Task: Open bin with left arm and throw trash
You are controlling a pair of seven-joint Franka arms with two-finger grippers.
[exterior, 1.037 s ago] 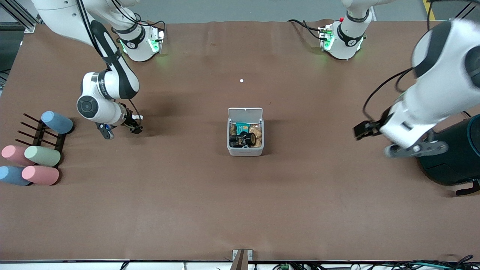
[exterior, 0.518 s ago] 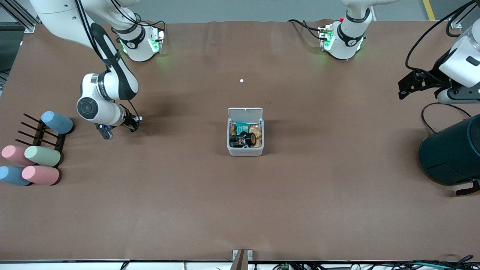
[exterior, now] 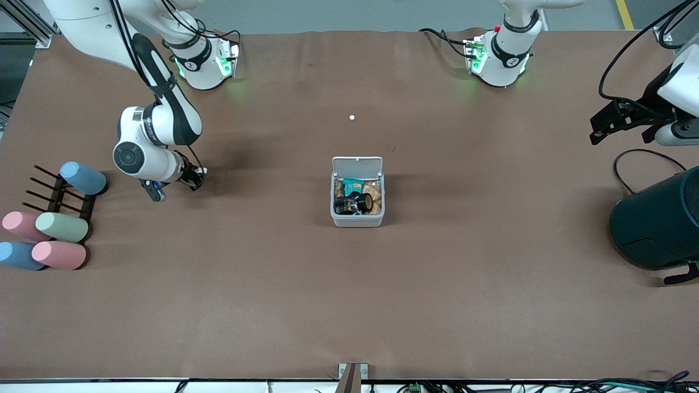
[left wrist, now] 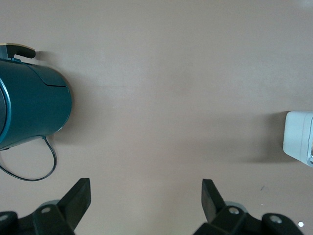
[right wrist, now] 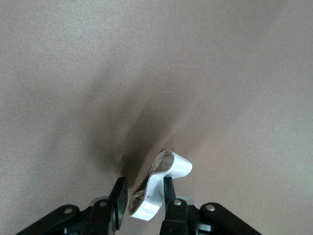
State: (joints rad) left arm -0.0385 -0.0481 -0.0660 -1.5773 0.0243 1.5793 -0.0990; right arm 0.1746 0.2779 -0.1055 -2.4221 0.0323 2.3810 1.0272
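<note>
Nearby, teal bin (exterior: 658, 224) flanks open box (exterior: 357, 218).

Two glossy white arms with black bands at the joints. Round white bases, each ringed in black and lit with a green glow (exterior: 223, 65). Black cables looping along both arms, one trailing off the left arm (exterior: 633, 49). A round grey cap (exterior: 126, 156) on the right arm's wrist. Matte black fingers (left wrist: 78, 198) on both grippers, silver screws (right wrist: 174, 201) at the knuckles.
</note>
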